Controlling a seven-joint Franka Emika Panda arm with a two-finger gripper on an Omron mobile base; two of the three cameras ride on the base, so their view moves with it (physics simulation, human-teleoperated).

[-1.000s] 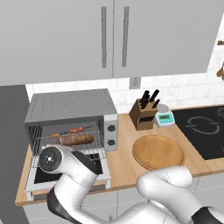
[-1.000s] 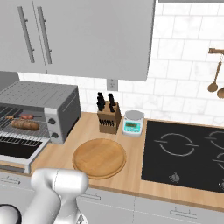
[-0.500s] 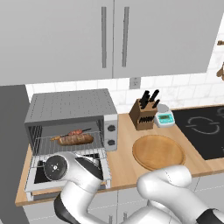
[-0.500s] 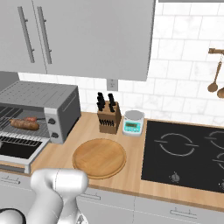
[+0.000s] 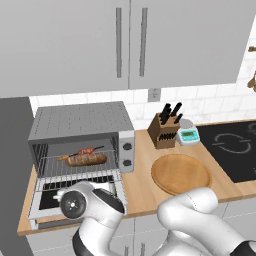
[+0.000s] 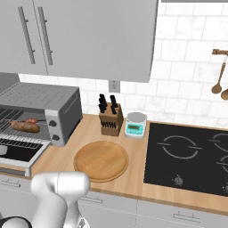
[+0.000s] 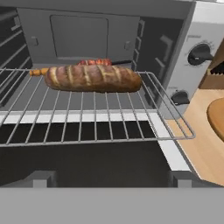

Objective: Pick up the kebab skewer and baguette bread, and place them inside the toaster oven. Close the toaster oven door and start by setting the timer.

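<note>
The toaster oven (image 5: pixel 82 130) stands open at the counter's left end, also the toaster oven (image 6: pixel 42 109). On its wire rack (image 7: pixel 87 118) lies the baguette bread (image 7: pixel 94 78), with the kebab skewer (image 7: pixel 94 62) just behind it. Both show from the base too: baguette bread (image 5: pixel 87 159), kebab skewer (image 5: pixel 89 150), baguette bread (image 6: pixel 26 126). The toaster oven door (image 5: pixel 47 200) hangs down flat. My gripper (image 7: pixel 111 180) is open and empty, low over the door, facing into the oven. One fingertip (image 7: pixel 41 178) shows at each side. Two knobs (image 7: pixel 199 54) sit on the right panel.
A round wooden board (image 5: pixel 181 172) lies right of the oven, with a knife block (image 5: pixel 165 131) and a small kitchen scale (image 5: pixel 188 135) behind it. A black hob (image 6: pixel 187 156) covers the counter's right end. Wall cabinets hang above.
My hand has moved down and back from the oven mouth, ending above the lowered door. The bread and skewer have stayed on the rack.
</note>
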